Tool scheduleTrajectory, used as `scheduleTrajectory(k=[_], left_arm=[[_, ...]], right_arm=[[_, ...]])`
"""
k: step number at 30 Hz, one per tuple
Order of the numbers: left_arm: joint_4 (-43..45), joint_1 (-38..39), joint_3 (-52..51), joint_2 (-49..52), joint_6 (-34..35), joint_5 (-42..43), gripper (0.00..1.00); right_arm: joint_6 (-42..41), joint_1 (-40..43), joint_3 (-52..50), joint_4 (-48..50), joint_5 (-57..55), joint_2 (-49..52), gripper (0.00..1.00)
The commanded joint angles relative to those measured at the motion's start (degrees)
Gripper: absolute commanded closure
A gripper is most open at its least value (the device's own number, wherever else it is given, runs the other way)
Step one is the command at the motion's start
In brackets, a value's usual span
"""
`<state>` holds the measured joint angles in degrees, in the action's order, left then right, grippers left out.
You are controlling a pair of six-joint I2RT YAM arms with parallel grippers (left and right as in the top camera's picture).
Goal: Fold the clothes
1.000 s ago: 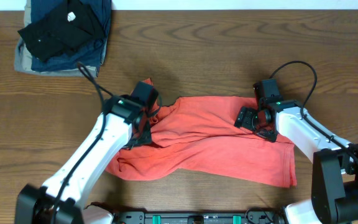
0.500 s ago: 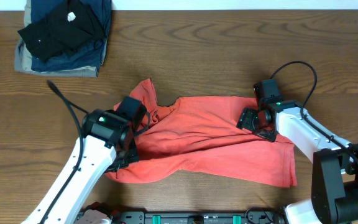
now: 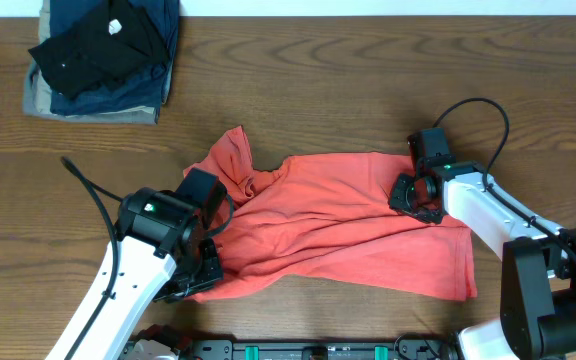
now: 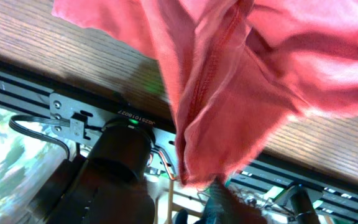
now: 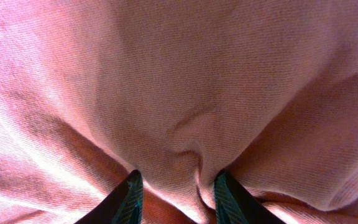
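Note:
The clothes (image 3: pixel 338 220), one orange-red T-shirt, lie crumpled across the middle of the wooden table, plain red side up. My left gripper (image 3: pixel 205 272) is at the shirt's near-left corner, close to the table's front edge. In the left wrist view the cloth (image 4: pixel 241 74) hangs down to a single visible fingertip (image 4: pixel 219 202) and touches it; the other finger is hidden. My right gripper (image 3: pixel 411 195) presses down on the shirt's far-right part. In the right wrist view a ridge of cloth (image 5: pixel 179 74) is bunched between its two fingers (image 5: pixel 133 190), which both touch it.
A stack of folded black, navy and khaki garments (image 3: pixel 103 55) sits at the far-left corner. A black rail (image 3: pixel 318 350) runs along the table's near edge, just below my left gripper. My left arm's cable (image 3: pixel 88 185) loops over the wood.
My left arm has pulled back toward the near-left, dragging the shirt's left side with it. The right gripper's fingers have narrowed onto a fold; that arm stayed in place.

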<state>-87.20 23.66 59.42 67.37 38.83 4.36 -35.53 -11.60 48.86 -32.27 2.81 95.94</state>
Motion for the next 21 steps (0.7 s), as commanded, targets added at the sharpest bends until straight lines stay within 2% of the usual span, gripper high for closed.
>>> scheduleTrajectory(k=[1, 2, 4, 8, 9, 10, 11, 12, 21], left_arm=[[-0.13, -0.04, -0.33, -0.39, -0.20, 0.61, 0.40], [0.09, -0.07, -0.33, -0.39, -0.20, 0.59, 0.38], [1.14, -0.07, -0.33, -0.39, -0.20, 0.59, 0.25], [2.91, -0.04, -0.33, -0.39, -0.39, 0.59, 0.24], [3.30, -0.04, -0.33, -0.39, -0.42, 0.59, 0.24], [3.65, -0.07, -0.33, -0.39, -0.42, 0.59, 0.24], [4.07, -0.04, -0.33, -0.39, -0.42, 0.57, 0.24], [4.50, -0.07, -0.33, -0.39, -0.42, 0.57, 0.24], [7.17, -0.07, -0.33, -0.39, -0.63, 0.57, 0.23]], right_arm=[[0.02, -0.81, -2.05, 0.15, 3.45, 2.97, 0.63], [0.02, -0.81, -2.05, 0.15, 3.45, 2.97, 0.63], [0.04, -0.79, -2.03, 0.35, 3.43, 2.97, 0.62], [0.04, -0.68, -2.03, 1.75, 3.43, 2.97, 0.63], [0.07, -0.63, -2.03, 2.14, 3.41, 2.97, 0.67], [0.04, -0.57, -2.03, 2.47, 3.43, 2.97, 0.77], [0.04, -0.55, -2.03, 2.84, 3.39, 2.97, 0.93], [0.04, -0.44, -2.03, 3.23, 3.19, 2.97, 0.99], [0.02, -0.35, -2.05, 9.68, -0.31, 3.08, 0.99]])
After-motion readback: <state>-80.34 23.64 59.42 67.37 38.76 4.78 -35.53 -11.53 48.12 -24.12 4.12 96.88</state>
